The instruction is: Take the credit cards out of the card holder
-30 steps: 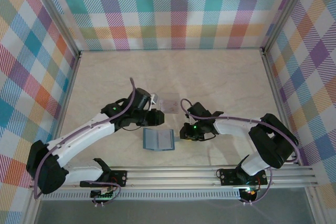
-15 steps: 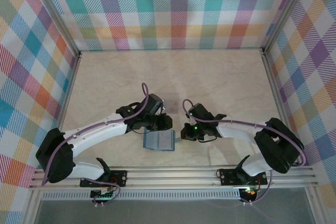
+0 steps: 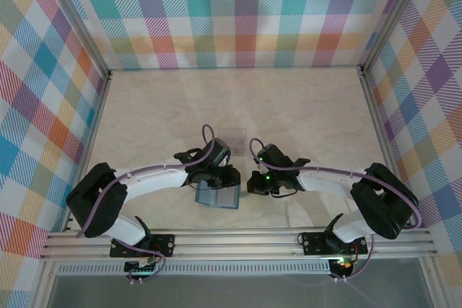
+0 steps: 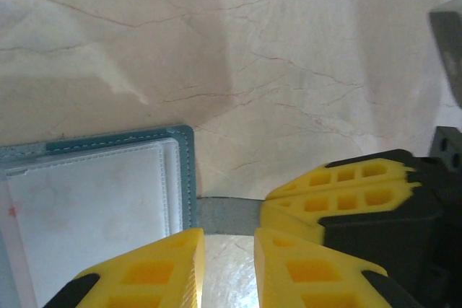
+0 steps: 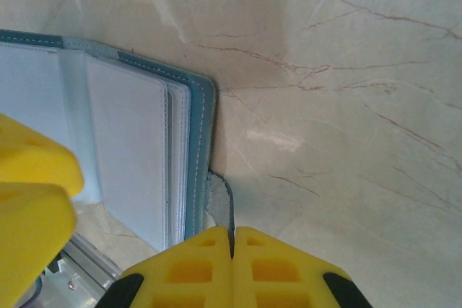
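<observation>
- Top view: beige marble-look counter (image 3: pixel 303 106) veined with thin brown lines, boxed in by pastel plaid walls (image 3: pixel 245 12), with a silver rail (image 3: pixel 253 239) along the near edge.
- The card holder (image 3: pixel 220 198) lies open near the near edge, between the two arms, slate-blue inside up.
- The left tool (image 3: pixel 220 178) is at the holder's far edge and the right tool (image 3: pixel 253 182) is at its right side.
- A pale loose card (image 3: pixel 234 135) lies flat on the counter just behind the left wrist, apart from the holder.
- Left wrist view: the card holder (image 4: pixel 184 171) has a teal stitched rim and a whitish card (image 4: pixel 86 207) sits in its pocket.
- That card has a tiny red mark at its left edge, too small to read.
- A grey clasp tab (image 4: pixel 224 216) runs from the rim into the right tool (image 4: pixel 278 207).
- The left tool (image 4: pixel 227 250) has its fingers slightly apart, bare counter showing in the gap.
- Right wrist view: the card holder (image 5: pixel 198 142) lies open with stacked pale cards (image 5: pixel 130 149) in it.
- The right tool (image 5: pixel 232 239) has its fingers pressed together, pinching the thin tab.
</observation>
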### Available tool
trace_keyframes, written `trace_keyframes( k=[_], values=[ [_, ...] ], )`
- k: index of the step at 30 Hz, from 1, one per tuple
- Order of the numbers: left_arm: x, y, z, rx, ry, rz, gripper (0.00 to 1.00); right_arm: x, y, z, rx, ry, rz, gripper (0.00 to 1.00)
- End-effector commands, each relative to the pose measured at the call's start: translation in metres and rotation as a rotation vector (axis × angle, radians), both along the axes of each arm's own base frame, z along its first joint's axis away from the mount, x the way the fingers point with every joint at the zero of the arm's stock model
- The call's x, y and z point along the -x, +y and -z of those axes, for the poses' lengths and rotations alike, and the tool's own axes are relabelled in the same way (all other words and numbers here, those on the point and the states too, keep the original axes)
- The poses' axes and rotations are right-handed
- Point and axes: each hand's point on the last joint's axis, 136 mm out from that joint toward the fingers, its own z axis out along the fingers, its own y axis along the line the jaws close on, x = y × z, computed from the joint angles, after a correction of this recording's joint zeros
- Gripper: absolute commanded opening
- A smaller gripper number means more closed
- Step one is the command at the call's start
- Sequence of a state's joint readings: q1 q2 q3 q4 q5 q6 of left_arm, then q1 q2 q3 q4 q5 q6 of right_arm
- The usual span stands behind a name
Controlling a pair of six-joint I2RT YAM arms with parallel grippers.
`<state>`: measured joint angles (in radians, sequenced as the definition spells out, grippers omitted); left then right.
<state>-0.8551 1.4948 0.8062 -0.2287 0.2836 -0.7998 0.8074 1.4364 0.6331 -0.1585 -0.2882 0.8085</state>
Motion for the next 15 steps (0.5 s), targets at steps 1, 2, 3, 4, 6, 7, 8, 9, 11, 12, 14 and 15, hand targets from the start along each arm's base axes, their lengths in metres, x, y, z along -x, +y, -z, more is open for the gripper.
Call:
trace_keyframes(
  k=[1,2,3,4,6,7,8,9,11,12,14,15],
  values=[
    [0.012,0.000,0.016,-0.005,0.047,0.012,0.25,0.003,-0.002,0.004,0.020,0.011,0.008,0.08],
    [0.014,-0.001,0.018,-0.002,0.056,0.014,0.25,0.003,-0.002,0.004,0.020,0.010,0.008,0.09],
    [0.015,-0.002,0.021,-0.003,0.063,0.017,0.25,0.003,-0.002,0.004,0.020,0.009,0.007,0.09],
    [0.016,-0.002,0.023,-0.004,0.069,0.021,0.25,0.003,-0.003,0.004,0.022,0.010,0.006,0.09],
    [0.020,-0.004,0.027,-0.012,0.083,0.033,0.25,0.003,-0.003,0.004,0.026,0.008,0.007,0.09],
    [0.021,-0.004,0.029,-0.014,0.088,0.035,0.25,0.003,-0.004,0.005,0.027,0.008,0.008,0.10],
    [0.021,-0.004,0.032,-0.016,0.093,0.036,0.25,0.003,-0.004,0.005,0.029,0.009,0.008,0.10],
    [0.023,-0.004,0.034,-0.018,0.095,0.040,0.25,0.003,-0.004,0.006,0.029,0.009,0.008,0.09],
    [0.023,-0.003,0.036,-0.026,0.098,0.041,0.26,0.003,-0.004,0.006,0.031,0.009,0.008,0.10],
    [0.023,-0.003,0.037,-0.033,0.097,0.043,0.26,0.003,-0.005,0.006,0.035,0.009,0.007,0.10],
    [0.023,-0.001,0.039,-0.049,0.101,0.044,0.26,0.003,-0.006,0.007,0.042,0.008,0.006,0.10],
    [0.024,0.000,0.040,-0.055,0.106,0.048,0.27,0.003,-0.007,0.007,0.047,0.009,0.006,0.11]
  ],
)
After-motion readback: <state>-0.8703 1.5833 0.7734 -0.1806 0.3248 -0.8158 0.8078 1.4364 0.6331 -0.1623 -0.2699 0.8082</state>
